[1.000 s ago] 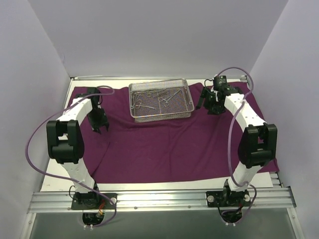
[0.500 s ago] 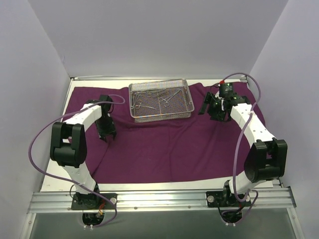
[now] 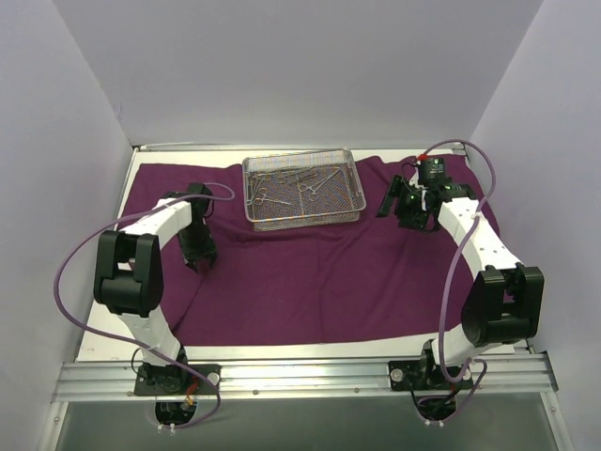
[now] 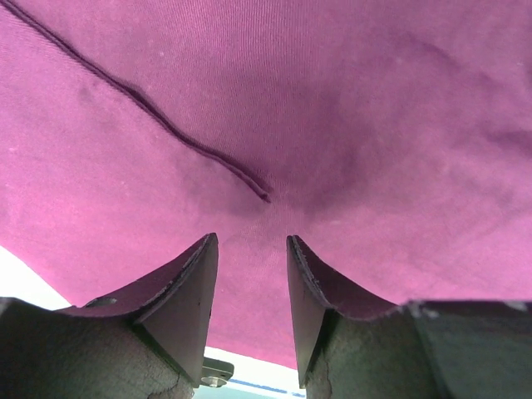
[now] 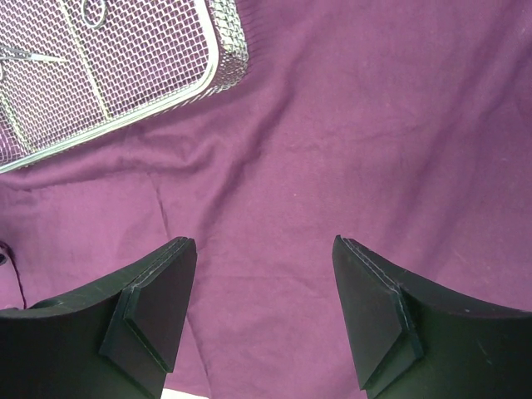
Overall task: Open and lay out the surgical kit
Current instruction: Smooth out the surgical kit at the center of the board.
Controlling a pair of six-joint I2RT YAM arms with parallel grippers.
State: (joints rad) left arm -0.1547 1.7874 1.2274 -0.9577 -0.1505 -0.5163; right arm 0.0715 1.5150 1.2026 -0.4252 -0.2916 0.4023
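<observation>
The deep-purple cloth wrap (image 3: 310,272) lies spread flat over the table. On its far middle stands the silver wire-mesh tray (image 3: 302,220) with several slim steel instruments (image 3: 282,183) inside. My left gripper (image 3: 198,260) hovers low over the cloth's left part. In the left wrist view the left gripper (image 4: 251,241) is open, with only cloth and a seam line (image 4: 166,125) beyond the fingers. My right gripper (image 3: 394,203) is just right of the tray. In the right wrist view the right gripper (image 5: 262,243) stands wide open above bare cloth, the tray's corner (image 5: 218,66) at upper left.
White walls close in the left, right and back. The white table (image 3: 103,338) shows beyond the cloth's left and near edges. A metal rail (image 3: 300,374) with both arm bases runs along the front. Purple cables loop from each arm.
My left gripper has shifted right and nearer, lower over the cloth. My right gripper has drifted a little right and nearer, away from the tray. The tray and cloth have not moved.
</observation>
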